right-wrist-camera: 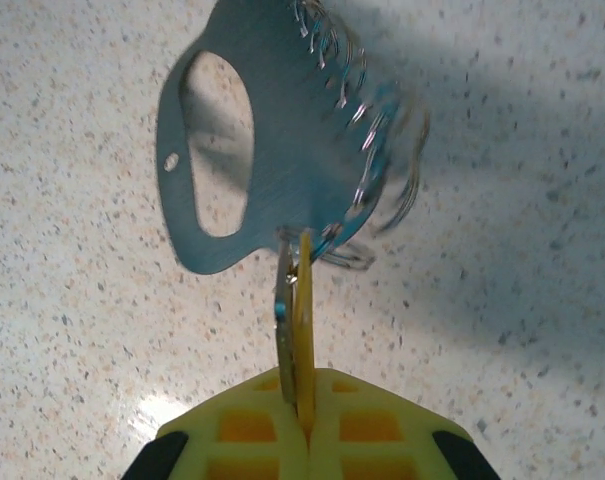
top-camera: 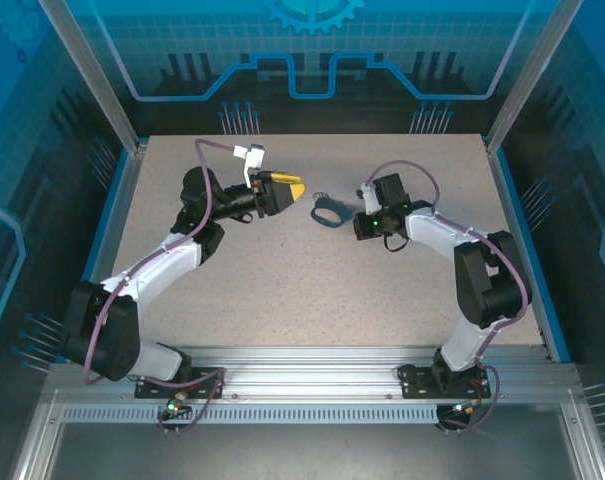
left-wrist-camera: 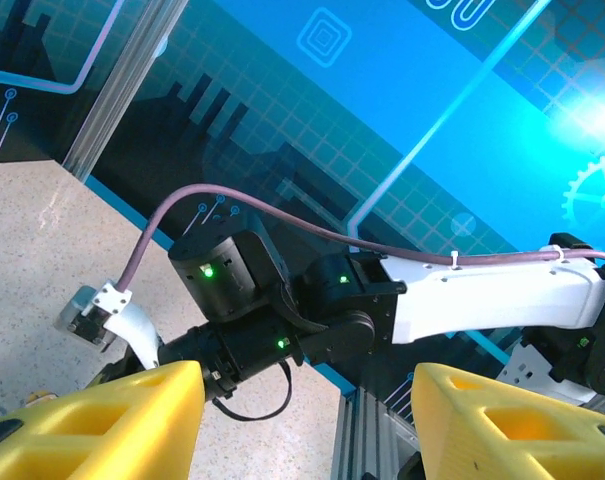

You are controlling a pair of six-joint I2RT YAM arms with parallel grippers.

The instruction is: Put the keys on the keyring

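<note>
Right fingers [right-wrist-camera: 242, 425] clamped on key [right-wrist-camera: 302, 320], keyring [right-wrist-camera: 272, 130] touching its tip, left fingers [left-wrist-camera: 102, 415] apart, empty

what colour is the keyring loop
Blue-grey keyring, with silvery rings; it shows best in the right wrist view.

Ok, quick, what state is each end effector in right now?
Left end effector: open, nothing between its yellow fingers.
Right end effector: shut on the small gold-headed metal key, gripped edge-on.
</note>
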